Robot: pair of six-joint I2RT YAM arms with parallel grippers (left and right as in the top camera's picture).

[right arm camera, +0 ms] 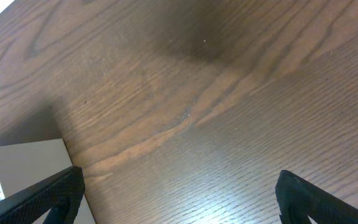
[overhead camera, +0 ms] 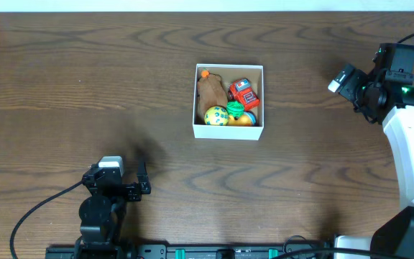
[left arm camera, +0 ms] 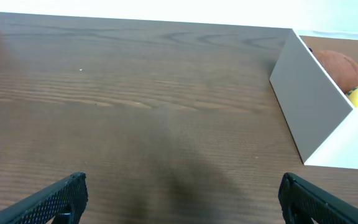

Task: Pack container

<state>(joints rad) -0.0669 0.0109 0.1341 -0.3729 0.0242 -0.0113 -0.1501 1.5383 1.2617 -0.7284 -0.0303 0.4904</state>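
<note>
The container (overhead camera: pixel 228 132), toward the far edge of the desk (overhead camera: pixel 85 86), is filled with toys (overhead camera: pixel 216 116); none is seen loose; the left hand (left arm camera: pixel 182 199) and right hand (right arm camera: pixel 179 196) are held apart, empty; packing is judged done.

Bare table (overhead camera: pixel 85 86) all round the container (overhead camera: pixel 228 132)
Its low walls bar the way; open wood lies at its 12, 3, 6 and 9 o'clock. Inside, a plush toy (overhead camera: pixel 210 90), red car (overhead camera: pixel 244 93) and balls (overhead camera: pixel 216 115) fill all but the 12-to-1 o'clock corner, where tan floor shows.
</note>
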